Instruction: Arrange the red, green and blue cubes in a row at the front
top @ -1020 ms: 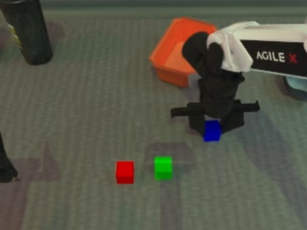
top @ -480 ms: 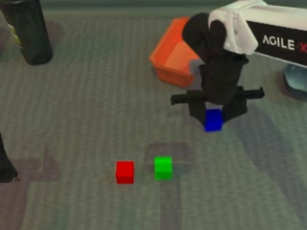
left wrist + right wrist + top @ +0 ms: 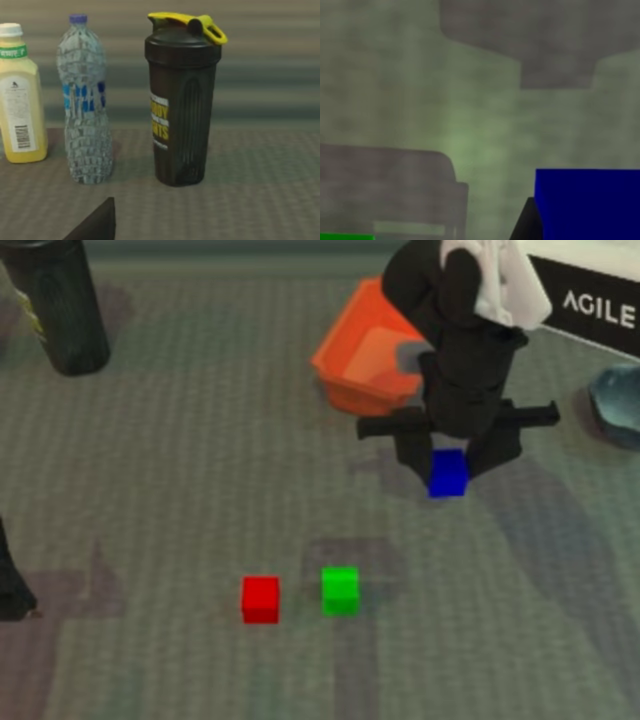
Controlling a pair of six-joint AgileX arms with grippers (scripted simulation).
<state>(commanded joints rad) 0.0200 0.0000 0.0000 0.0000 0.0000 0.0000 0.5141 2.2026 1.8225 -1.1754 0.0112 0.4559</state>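
Right gripper (image 3: 448, 466) grips the blue cube (image 3: 447, 473) between its fingers, lifted off the table beside the orange tub (image 3: 365, 358). Red cube (image 3: 260, 598) and green cube (image 3: 340, 590) sit close together near the front. Left arm is parked at the left edge; its wrist view shows a ribbed black shaker (image 3: 182, 100), a crinkled water bottle (image 3: 84, 100) and a juice bottle (image 3: 19, 95).

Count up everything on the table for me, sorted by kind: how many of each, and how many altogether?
Small cubes: 3 – red cube, green cube, blue cube held in the right gripper
Orange tub: 1
Drink containers: 3 – black shaker, clear water bottle, yellow juice bottle
Blue-grey object at the right edge: 1
Total: 8
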